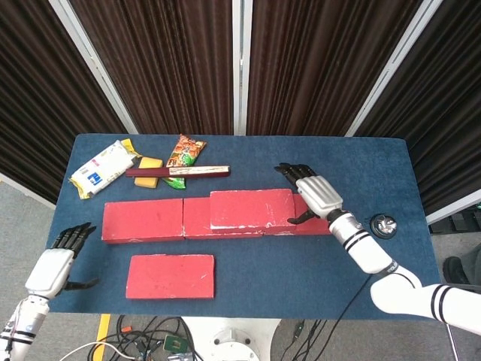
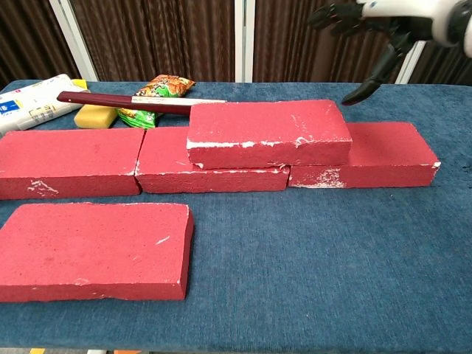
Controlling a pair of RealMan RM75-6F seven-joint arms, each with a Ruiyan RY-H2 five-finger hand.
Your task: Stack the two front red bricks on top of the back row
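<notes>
**While one brick sits stacked, one waits in front**

We see our right hand [image 1: 317,194] hovering with fingers spread, holding nothing, the stacked brick [image 1: 252,208] just to its left on the back row [image 1: 143,220]. Our left hand [image 1: 52,267] hangs empty with fingers apart, the front brick [image 1: 170,276] beside it.

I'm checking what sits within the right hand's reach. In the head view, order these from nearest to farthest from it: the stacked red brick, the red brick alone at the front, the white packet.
1. Stacked red brick, just left of the right hand, atop the back row.
2. Front red brick, lying alone near the table's front edge.
3. White packet, at the far-left back corner.
</notes>
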